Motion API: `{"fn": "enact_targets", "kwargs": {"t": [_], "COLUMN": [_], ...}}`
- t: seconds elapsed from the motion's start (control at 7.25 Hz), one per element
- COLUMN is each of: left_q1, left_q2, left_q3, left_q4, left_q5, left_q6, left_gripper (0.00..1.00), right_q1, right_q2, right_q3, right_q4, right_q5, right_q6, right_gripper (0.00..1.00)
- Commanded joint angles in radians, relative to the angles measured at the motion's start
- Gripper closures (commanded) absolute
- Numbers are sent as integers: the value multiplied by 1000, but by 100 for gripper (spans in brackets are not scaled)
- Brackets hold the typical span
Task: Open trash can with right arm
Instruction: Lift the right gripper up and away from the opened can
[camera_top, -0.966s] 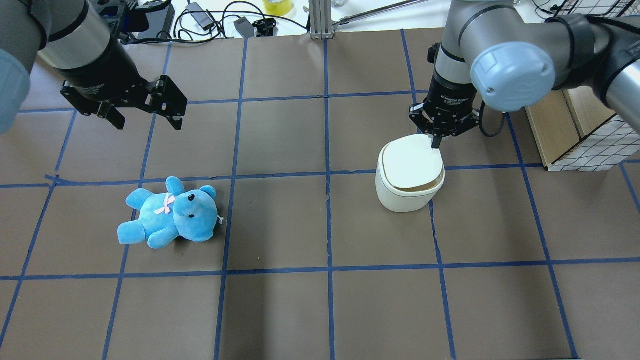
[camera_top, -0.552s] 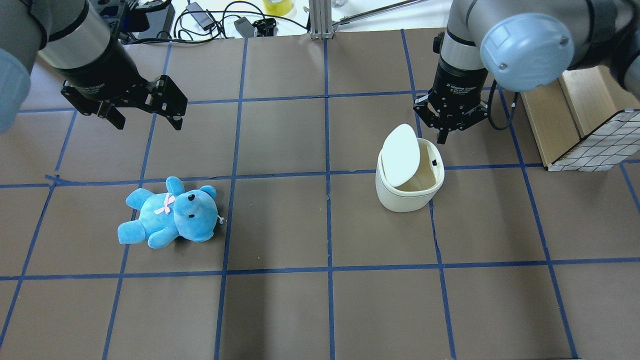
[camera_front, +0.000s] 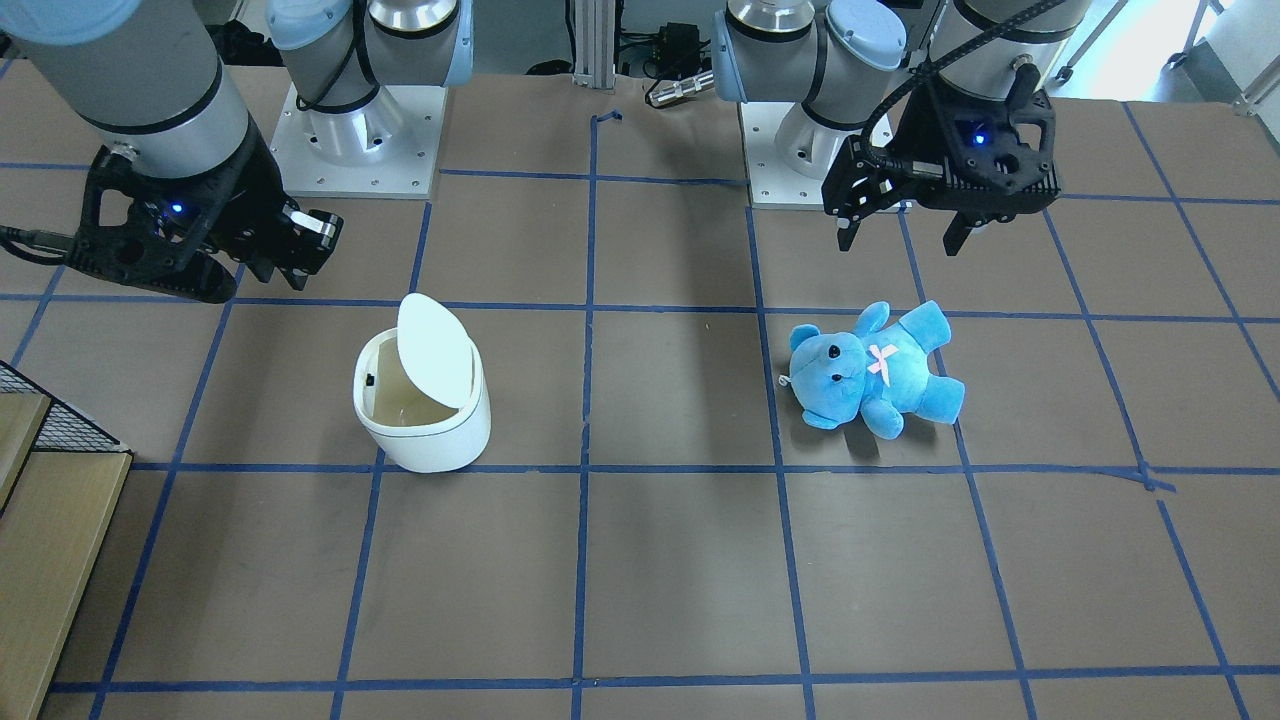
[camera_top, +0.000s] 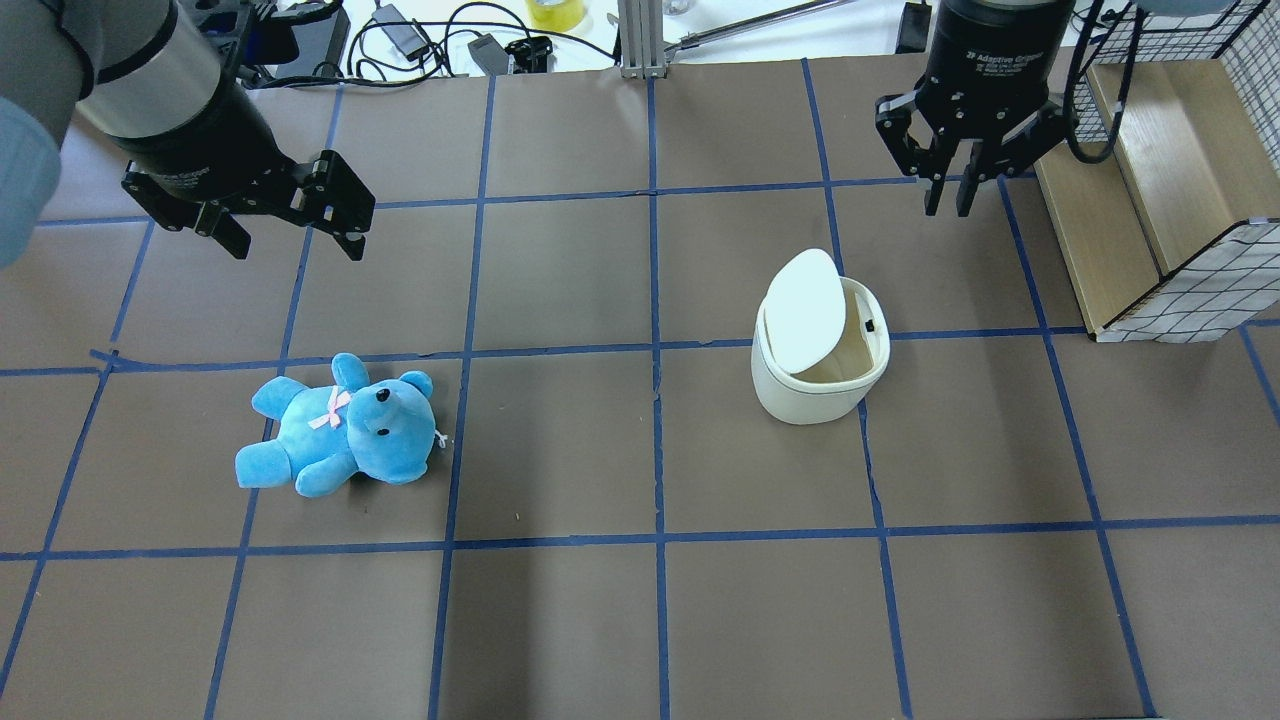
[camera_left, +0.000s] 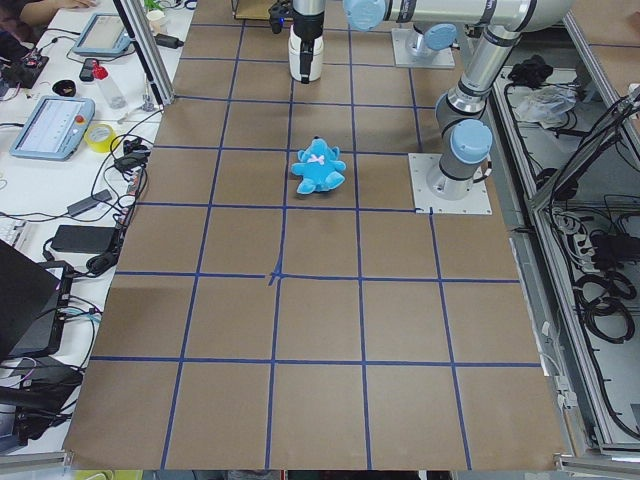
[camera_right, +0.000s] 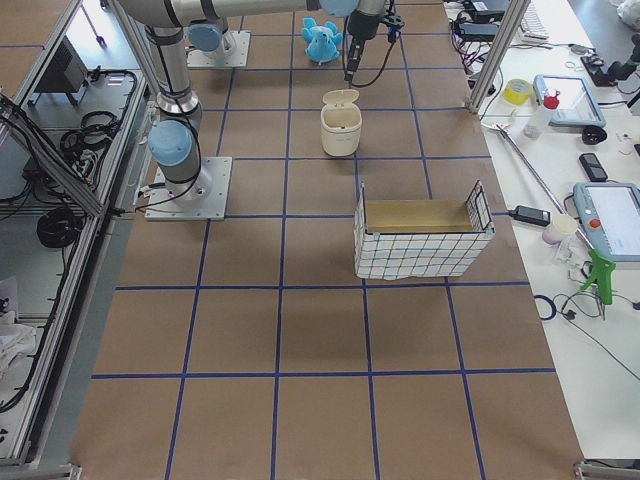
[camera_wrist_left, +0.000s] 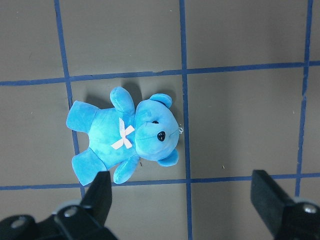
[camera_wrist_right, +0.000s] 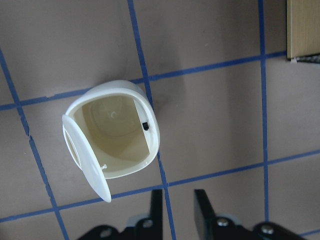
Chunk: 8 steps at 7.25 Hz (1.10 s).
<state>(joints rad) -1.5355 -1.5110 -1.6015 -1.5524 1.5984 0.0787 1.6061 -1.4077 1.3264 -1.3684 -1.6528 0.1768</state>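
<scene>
The white trash can (camera_top: 815, 385) stands right of centre with its flat lid (camera_top: 805, 310) flipped up on edge and the beige inside showing. It also shows in the front view (camera_front: 430, 435) and in the right wrist view (camera_wrist_right: 152, 127). My right gripper (camera_top: 948, 205) hangs above the table behind and to the right of the can, apart from it, with its fingers close together and nothing between them. My left gripper (camera_top: 295, 240) is open and empty, high above the blue teddy (camera_top: 340, 430).
A wire basket with wooden boards (camera_top: 1150, 220) stands on the table's right part, close to the right arm. The teddy (camera_wrist_left: 125, 140) lies on its back on the left half. Cables and small devices (camera_top: 420, 40) lie past the far edge.
The lid has flipped from flat and closed to standing open. My right gripper has left the lid's far edge and moved up, back and to the right. The left arm has not moved.
</scene>
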Motion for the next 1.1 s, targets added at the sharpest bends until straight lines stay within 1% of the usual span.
{"fn": "enact_targets", "kwargs": {"t": [0.0,0.14,0.28,0.41,0.55,0.69,0.83,0.97], "left_q1": [0,0,0,0,0,0,0,0], "left_q2": [0,0,0,0,0,0,0,0], "left_q3": [0,0,0,0,0,0,0,0], "left_q4": [0,0,0,0,0,0,0,0], "left_q5": [0,0,0,0,0,0,0,0], "left_q6": [0,-1,-1,-1,-1,-1,-1,-1], "left_gripper": [0,0,0,0,0,0,0,0], "right_q1": [-3,-8,-11,-11,-11,-11,-12,-11], "right_q2": [0,1,1,1,1,1,1,1], "right_q3": [-10,-7,7,11,33,66,94,105], "right_q4": [-78,-119,-227,-310,-323,-362,-388,-386], "right_q5": [-4,-4,-1,14,19,51,130,175], "right_q6": [-106,-164,-295,-337,-329,-324,-294,-236], "right_gripper": [0,0,0,0,1,5,4,3]}}
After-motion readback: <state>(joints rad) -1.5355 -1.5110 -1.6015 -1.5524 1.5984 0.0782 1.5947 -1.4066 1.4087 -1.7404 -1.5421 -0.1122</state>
